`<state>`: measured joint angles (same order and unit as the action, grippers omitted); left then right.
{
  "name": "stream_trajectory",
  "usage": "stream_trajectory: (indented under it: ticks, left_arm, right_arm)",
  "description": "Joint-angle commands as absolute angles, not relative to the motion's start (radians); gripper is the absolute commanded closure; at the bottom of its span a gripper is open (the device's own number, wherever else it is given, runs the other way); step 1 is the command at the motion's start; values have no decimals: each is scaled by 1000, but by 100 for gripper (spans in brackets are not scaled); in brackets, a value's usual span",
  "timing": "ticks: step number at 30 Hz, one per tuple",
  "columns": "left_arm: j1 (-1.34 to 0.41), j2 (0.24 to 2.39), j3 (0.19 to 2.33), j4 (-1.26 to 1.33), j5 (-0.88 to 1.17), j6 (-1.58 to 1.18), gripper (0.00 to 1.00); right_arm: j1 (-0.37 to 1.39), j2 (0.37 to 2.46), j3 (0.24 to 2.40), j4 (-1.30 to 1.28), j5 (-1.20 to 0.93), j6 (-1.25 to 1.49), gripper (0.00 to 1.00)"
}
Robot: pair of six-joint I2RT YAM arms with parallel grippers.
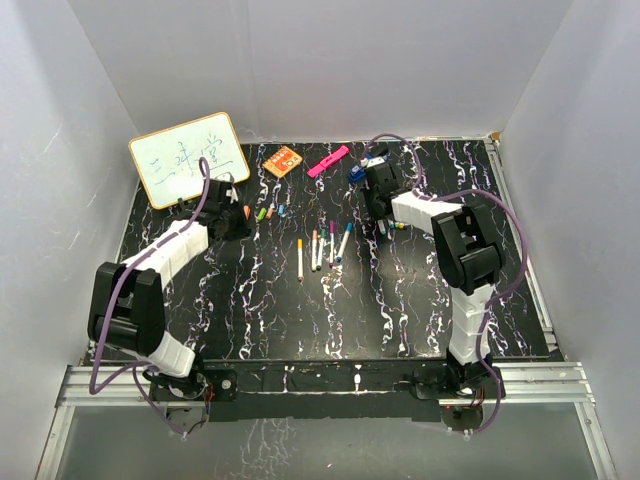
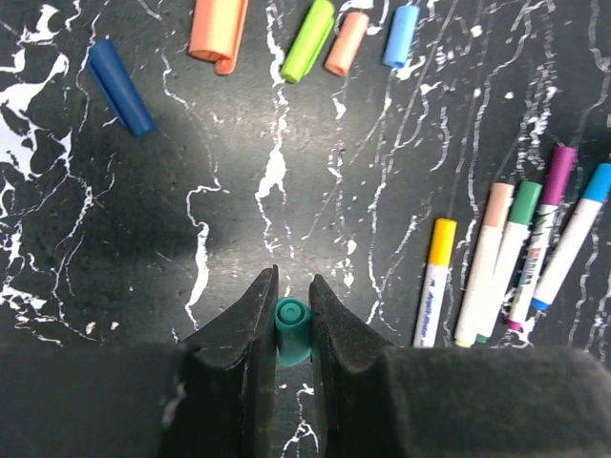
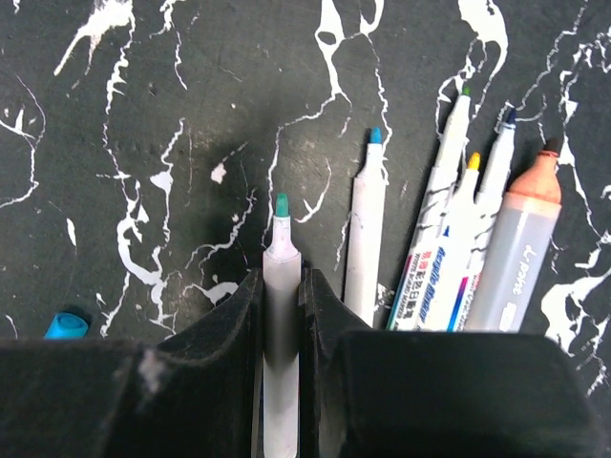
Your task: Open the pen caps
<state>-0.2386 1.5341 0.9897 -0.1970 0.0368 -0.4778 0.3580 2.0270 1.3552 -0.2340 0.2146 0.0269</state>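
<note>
Teal plastic sits pinched in the left tool: the pen cap is clamped between both pads over the counter, a little nearer the wrist than the row of loose caps. Its long axis runs along the fingers, with the open mouth pointing back toward the wrist.

The right tool is shut on the bare white pen. It also lies along the fingers, teal nib pointing outward, just beside the other uncapped pens.

My worry is that the cap is round and gripped on its sides. It may squirt out, or roll toward the capped pens once I let go. The exposed nib could also smear the counter if I lower it carelessly.
</note>
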Motion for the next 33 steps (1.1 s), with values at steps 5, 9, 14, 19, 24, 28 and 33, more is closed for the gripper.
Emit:
stream_trajectory:
  ticks: [5,9,14,19,24,28,33]
  left_arm:
    - [-237,1598,1011,-242,-15,-443,100]
    - [-236,1628,1026,-225,6,-451,100]
    - [-243,1675,1055,-206,34,-461,100]
    - [-269,1727,1097,-197,30,-469,100]
    - [-304,1791,1150,-194,14,-471,100]
    - [-331,1845,1197,-204,-1,-469,100]
    - [-355,1905,1246,-211,-13,-467,100]
  right_arm:
    - [350,2068,1433,-187,200,17,100]
    - [348,2079,1441,-188,204,18,99]
    - [341,2086,1449,-193,205,22,89]
    - [335,2091,1459,-196,199,23,77]
    - [333,2079,1475,-195,191,19,56]
    - [333,2041,1482,-187,189,19,51]
    - [333,1941,1448,-157,152,27,47]
